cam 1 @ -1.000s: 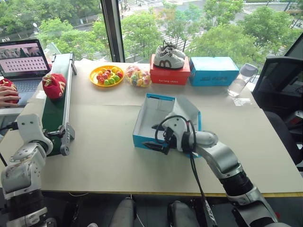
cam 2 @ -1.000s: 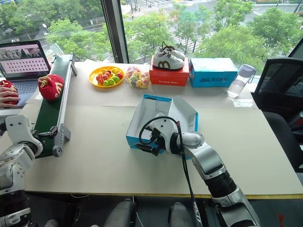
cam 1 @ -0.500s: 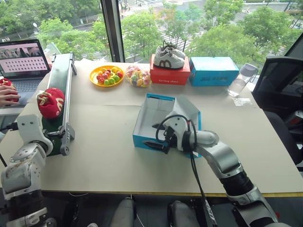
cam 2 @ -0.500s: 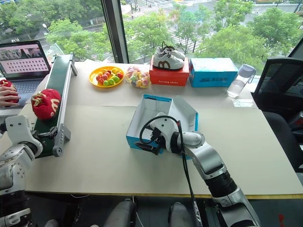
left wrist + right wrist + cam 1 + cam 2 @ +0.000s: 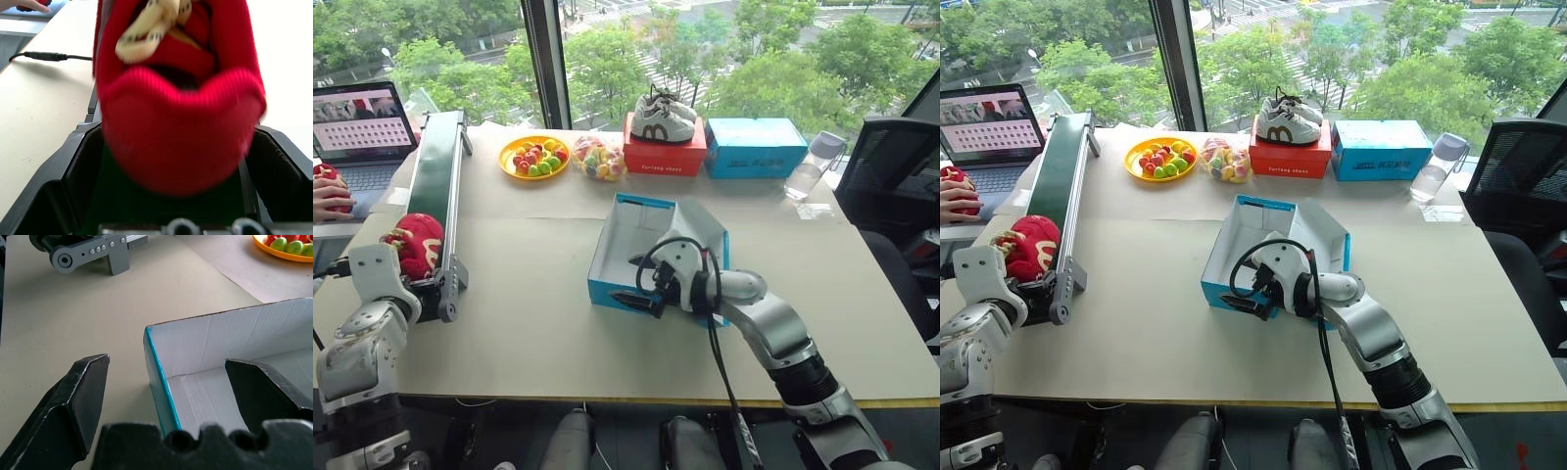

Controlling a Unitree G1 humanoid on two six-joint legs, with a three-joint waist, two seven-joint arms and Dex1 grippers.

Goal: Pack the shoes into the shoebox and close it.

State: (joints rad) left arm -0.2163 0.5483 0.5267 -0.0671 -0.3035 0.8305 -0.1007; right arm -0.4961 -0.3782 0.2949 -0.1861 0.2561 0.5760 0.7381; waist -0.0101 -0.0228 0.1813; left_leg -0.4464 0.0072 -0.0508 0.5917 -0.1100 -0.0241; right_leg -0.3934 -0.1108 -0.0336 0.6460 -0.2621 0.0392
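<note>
A red shoe (image 5: 414, 244) with yellow patterning lies at the near end of the green conveyor belt (image 5: 435, 166). In the left wrist view this shoe (image 5: 178, 122) sits between my left gripper's (image 5: 173, 132) two black fingers, which stand wide on either side of it. A second red shoe (image 5: 325, 176) is at the far left under a person's hand (image 5: 329, 199). The blue shoebox (image 5: 640, 201) stands open and empty mid-table, lid raised on its right. My right gripper (image 5: 166, 362) is open and straddles the box's near wall, one finger (image 5: 78, 401) outside and one inside.
A laptop (image 5: 360, 122) sits at the far left. Along the window stand a yellow fruit plate (image 5: 534, 157), a candy bag (image 5: 598, 157), a red box (image 5: 664, 157) with white sneakers (image 5: 662, 117), a plain blue box (image 5: 756, 147) and a bottle (image 5: 808, 166). A black chair (image 5: 891, 176) is at the right.
The red shoe has ridden down the belt from its middle to the near end, between my left gripper's fingers. The right arm and shoebox have not moved.
</note>
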